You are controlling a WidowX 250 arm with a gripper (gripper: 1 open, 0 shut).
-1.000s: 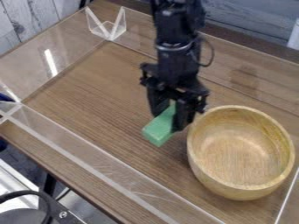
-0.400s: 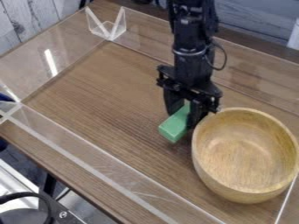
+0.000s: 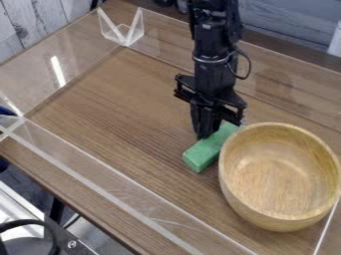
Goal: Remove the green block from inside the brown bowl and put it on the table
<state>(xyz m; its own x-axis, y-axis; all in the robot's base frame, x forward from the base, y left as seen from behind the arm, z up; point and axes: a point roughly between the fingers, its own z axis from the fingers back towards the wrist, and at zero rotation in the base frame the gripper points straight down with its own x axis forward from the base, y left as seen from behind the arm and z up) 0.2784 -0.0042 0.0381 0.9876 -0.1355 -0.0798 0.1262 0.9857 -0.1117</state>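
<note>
The green block [image 3: 204, 152] lies on the table [image 3: 107, 100], just outside the left rim of the brown bowl [image 3: 277, 181]. Nothing is inside the bowl. My gripper [image 3: 210, 130] points straight down over the block's far end, its black fingers drawn together and shut with nothing visibly between them. Whether the tips touch the block's top I cannot tell.
Low clear acrylic walls [image 3: 54, 139] run along the table's edges. A small clear acrylic stand [image 3: 123, 27] sits at the back left. A black cable loop [image 3: 27, 239] hangs below the near left corner.
The block was tilted between the fingers; now it lies on the table beside the bowl. The gripper has shifted a little and its fingers have closed together.
</note>
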